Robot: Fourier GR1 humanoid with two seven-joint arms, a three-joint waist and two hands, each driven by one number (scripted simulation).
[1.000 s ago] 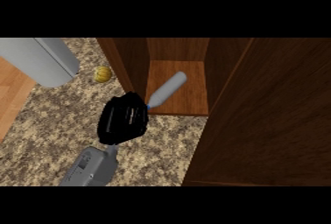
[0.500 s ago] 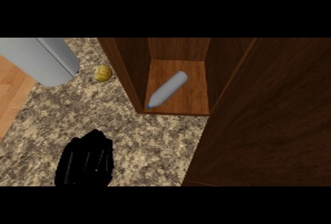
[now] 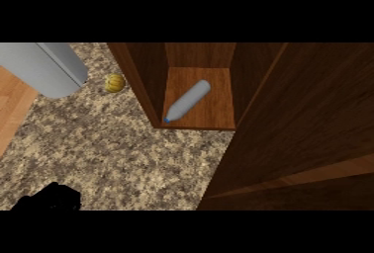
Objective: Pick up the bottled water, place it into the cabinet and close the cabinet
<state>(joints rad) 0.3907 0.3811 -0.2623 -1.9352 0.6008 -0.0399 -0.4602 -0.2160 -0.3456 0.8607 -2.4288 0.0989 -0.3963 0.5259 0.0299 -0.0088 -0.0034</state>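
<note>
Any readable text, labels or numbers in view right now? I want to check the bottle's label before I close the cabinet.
None can be read.
Bottled water, lying on its side inside the cabinet: no label text shows.
Grey appliance at upper left: plain surface, no markings.
Small yellow item on the counter: no writing visible.

Only a matte black, lumpy-outlined hand (image 3: 50,198) shows of the robot's body, at the lower left edge of the head view, uniformly dark with no visible markings, cables or screws, its surface detail too dark to resolve and no grey forearm in view.
</note>
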